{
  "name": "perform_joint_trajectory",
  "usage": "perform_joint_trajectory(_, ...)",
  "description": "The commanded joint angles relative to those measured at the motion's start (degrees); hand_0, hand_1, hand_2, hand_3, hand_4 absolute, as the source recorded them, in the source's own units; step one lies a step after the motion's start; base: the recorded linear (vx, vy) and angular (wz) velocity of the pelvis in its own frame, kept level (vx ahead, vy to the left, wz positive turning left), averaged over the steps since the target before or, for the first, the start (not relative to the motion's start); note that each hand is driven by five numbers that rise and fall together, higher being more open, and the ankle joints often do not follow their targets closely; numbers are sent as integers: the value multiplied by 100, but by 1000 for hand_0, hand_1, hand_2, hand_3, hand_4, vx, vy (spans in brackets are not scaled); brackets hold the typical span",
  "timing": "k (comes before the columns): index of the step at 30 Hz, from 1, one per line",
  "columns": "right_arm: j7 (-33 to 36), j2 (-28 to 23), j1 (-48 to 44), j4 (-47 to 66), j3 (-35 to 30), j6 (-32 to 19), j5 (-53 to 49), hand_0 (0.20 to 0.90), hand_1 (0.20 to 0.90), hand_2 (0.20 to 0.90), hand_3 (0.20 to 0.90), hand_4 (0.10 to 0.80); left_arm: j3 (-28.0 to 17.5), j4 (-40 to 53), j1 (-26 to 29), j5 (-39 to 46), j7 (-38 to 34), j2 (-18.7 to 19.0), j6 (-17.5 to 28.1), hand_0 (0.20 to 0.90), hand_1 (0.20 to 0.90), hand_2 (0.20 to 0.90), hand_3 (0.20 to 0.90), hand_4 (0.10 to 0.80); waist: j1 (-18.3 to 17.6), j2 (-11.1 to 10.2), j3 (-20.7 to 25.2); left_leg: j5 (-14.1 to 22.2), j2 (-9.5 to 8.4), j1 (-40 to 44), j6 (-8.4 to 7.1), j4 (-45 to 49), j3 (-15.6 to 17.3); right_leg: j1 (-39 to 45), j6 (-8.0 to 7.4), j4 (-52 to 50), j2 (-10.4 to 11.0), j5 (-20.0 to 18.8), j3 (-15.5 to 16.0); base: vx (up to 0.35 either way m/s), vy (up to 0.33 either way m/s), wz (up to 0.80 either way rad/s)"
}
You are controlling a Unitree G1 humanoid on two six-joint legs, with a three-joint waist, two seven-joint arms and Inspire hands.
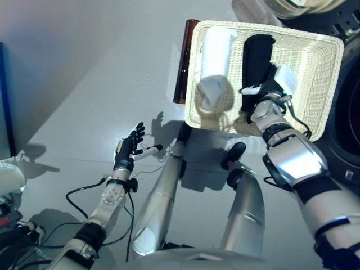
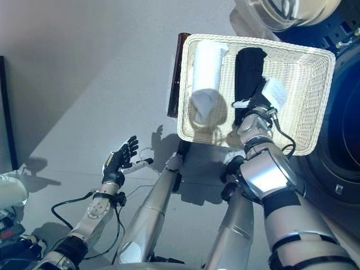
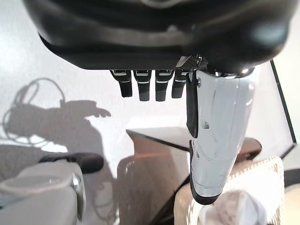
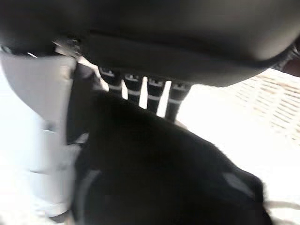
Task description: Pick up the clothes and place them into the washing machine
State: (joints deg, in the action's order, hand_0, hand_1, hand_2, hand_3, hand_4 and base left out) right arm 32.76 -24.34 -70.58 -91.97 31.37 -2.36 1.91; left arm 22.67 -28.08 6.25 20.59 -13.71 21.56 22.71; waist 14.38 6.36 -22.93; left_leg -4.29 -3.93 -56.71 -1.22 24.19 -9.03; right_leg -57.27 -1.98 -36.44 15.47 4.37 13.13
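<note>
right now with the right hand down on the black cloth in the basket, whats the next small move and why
Probably curl the right hand shut on the black cloth, then lift. The hand sits on the cloth in the wicker basket; the right wrist view shows its fingers over the dark fabric, no closed grip visible. The left hand hangs open, idle.

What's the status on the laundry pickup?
Right hand down in the basket on the black garment, grip unclear. Left hand open, idle over the floor. White garment still in basket. Nothing blocking.
</note>
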Motion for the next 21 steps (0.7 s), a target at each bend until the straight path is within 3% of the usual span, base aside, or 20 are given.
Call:
perform_joint_trajectory(1, -30, -153, -225, 138, 175, 17, 263, 200, 200, 200, 200, 300, -144, 264, 73, -154, -243, 10, 266, 900, 900, 900, 900, 800, 161, 424, -172, 537, -144, -237, -132, 358, 182, 217, -45, 127, -216, 267, -347, 37, 16, 3)
perform_joint_trajectory(15, 59, -122, 101, 278, -47, -117, 134, 200, 200, 200, 200, 300, 108, -610, -22, -221, -247, -12, 202, 900, 900, 900, 900, 800, -13, 393, -48, 382, -53, 395, -135, -298, 293, 744, -118, 866, -292, -27, -440, 11, 11, -4)
perform_joint_trajectory(21, -79, -257, 630, 893, -1209, -999, -1774, 200, 200, 200, 200, 300, 148, -1462, -55, -184, -178, -103, 158, 900, 900, 900, 900, 800, -153, 373, 106, 319, 27, 812, -151, -604, 406, 1137, -178, 1305, -361, -178, -508, 37, 2, -19)
